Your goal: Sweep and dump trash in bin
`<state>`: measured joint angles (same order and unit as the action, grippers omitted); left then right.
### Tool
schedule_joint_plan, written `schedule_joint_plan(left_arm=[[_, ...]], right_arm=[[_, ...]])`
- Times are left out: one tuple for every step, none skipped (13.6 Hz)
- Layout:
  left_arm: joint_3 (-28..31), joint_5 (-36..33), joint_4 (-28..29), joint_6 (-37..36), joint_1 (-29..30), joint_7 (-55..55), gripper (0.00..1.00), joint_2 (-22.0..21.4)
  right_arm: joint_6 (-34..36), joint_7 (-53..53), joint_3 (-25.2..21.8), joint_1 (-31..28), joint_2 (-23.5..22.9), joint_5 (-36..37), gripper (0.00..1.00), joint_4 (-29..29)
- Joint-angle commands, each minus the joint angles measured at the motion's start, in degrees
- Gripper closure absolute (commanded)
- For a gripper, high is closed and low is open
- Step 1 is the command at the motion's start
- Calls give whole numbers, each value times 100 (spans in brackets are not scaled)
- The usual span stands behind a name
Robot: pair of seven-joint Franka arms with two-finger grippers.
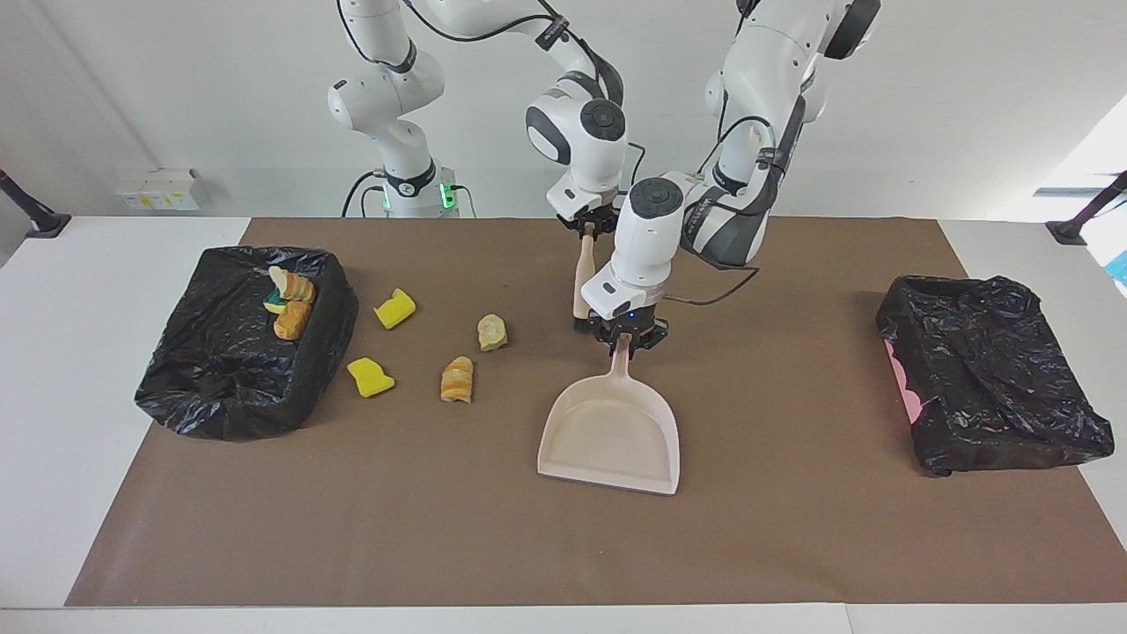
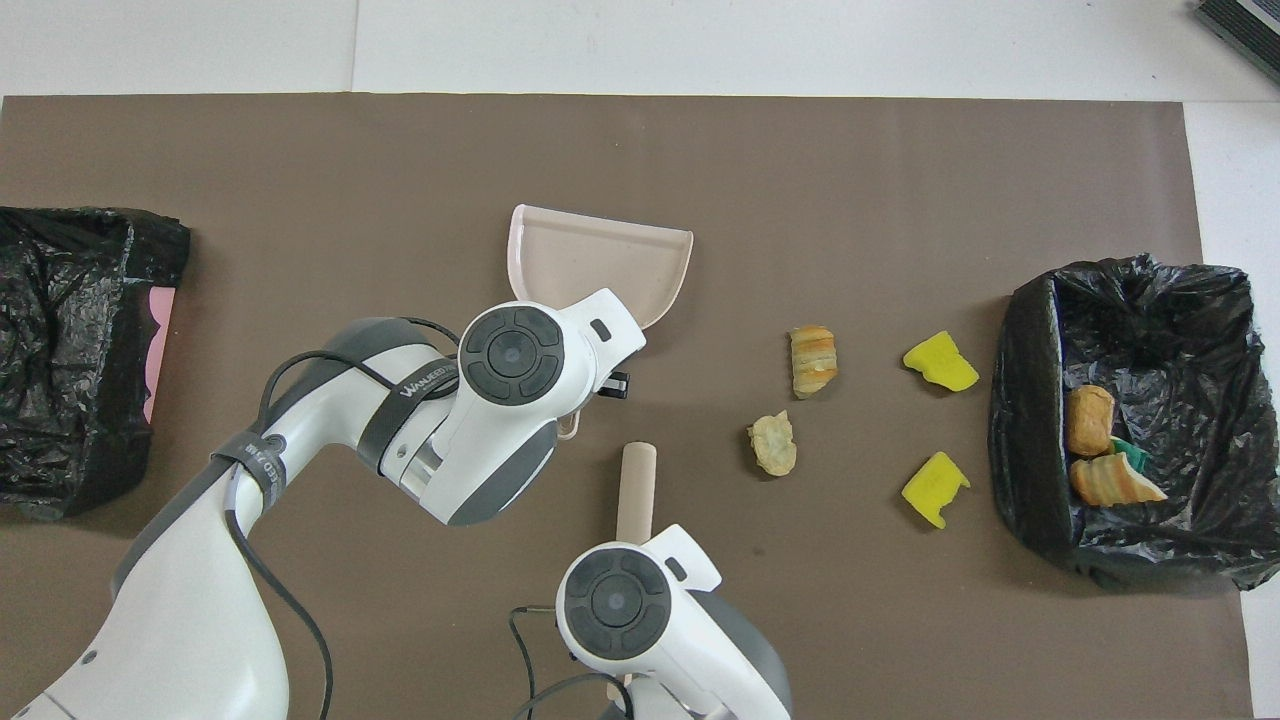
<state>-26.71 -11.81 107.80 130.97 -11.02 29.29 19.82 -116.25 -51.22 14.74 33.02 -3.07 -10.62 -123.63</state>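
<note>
A beige dustpan [image 1: 609, 437] lies mid-table, its mouth away from the robots; it also shows in the overhead view [image 2: 598, 262]. My left gripper [image 1: 627, 342] is shut on its handle. My right gripper [image 1: 587, 231] is shut on a beige stick-like tool handle [image 1: 581, 283], which hangs down beside the dustpan handle and shows from above [image 2: 636, 488]. On the mat lie two yellow sponge chunks [image 1: 394, 308] [image 1: 370, 377] and two bread bits [image 1: 492, 332] [image 1: 457, 379], between the dustpan and the bin [image 1: 238, 352]. More bread pieces [image 1: 290, 308] lie in that bin.
A second black-bagged bin [image 1: 990, 374] stands at the left arm's end of the table. The brown mat [image 1: 792, 546] covers most of the table. From above, both wrists hide their fingers.
</note>
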Motion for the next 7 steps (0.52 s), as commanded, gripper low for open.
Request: schedule_joint_plan(left_arm=[[43, -111, 22, -1, 12, -377, 96, -170], [52, -111, 22, -115, 55, -563, 97, -275], [52, -111, 22, -273, 108, -817, 97, -372], [52, -102, 22, -544, 187, -1333, 98, -486], [78, -102, 31, -869, 196, -1903, 98, -644], [104, -102, 31, -1115, 266, -2562, 98, -759], [104, -94, 40, -1318, 423, -3204, 98, -838]], right_arm=[[557, 454, 12, -558, 464, -159, 100, 23], [812, 481, 12, -778, 483, -98, 100, 163], [1075, 481, 12, -989, 483, -63, 100, 312], [1321, 481, 3, -1252, 492, -28, 100, 400], [1489, 481, 3, -1463, 527, 112, 100, 401], [1613, 481, 3, -1587, 536, 331, 100, 393], [1736, 490, 3, -1763, 527, 524, 100, 392]])
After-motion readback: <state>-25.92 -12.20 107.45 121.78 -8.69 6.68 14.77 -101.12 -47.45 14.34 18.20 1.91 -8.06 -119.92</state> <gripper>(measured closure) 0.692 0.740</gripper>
